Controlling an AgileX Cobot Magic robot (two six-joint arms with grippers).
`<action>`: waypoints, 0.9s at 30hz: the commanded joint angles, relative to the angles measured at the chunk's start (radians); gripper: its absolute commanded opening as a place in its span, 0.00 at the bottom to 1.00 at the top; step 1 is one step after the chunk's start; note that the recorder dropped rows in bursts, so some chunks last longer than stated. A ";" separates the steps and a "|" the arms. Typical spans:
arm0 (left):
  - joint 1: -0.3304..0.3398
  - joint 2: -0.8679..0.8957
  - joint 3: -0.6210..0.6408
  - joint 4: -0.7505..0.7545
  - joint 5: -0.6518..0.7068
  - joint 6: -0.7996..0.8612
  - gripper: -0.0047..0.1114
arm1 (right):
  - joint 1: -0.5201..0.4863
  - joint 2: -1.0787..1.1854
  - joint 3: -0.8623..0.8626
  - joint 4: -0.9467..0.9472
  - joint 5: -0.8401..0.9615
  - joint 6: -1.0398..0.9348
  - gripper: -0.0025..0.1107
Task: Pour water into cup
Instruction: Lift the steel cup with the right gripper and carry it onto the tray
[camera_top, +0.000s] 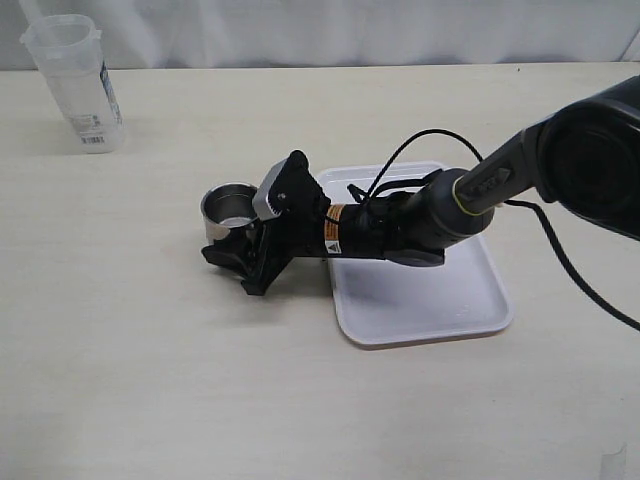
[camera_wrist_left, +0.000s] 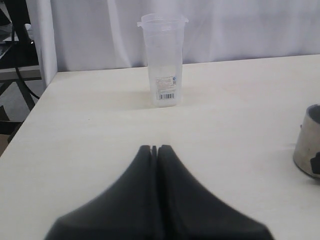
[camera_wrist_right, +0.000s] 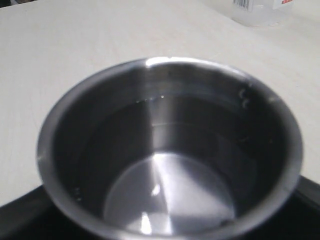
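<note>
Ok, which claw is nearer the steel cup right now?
Right. The right claw is closed around the cup on the table; the left claw, shut, sits apart from it, the cup just at the edge of its wrist view.

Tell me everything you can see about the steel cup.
The steel cup is short, round, handleless, with dull brushed grey sides and a shiny inside. It stands upright on the pale table beside the white tray, not on it. Clear water lies inside, droplets on the inner wall. The right hand holds black fingers against its sides, apparently gripping it.
</note>
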 joint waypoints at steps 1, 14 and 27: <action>-0.008 -0.002 0.004 -0.002 -0.004 -0.006 0.04 | -0.004 -0.030 0.000 0.012 -0.003 -0.031 0.06; -0.008 -0.002 0.004 -0.002 -0.006 -0.006 0.04 | -0.010 -0.107 0.000 0.031 -0.003 -0.031 0.06; -0.008 -0.002 0.004 -0.002 -0.006 -0.006 0.04 | -0.136 -0.173 0.000 0.017 -0.001 -0.017 0.06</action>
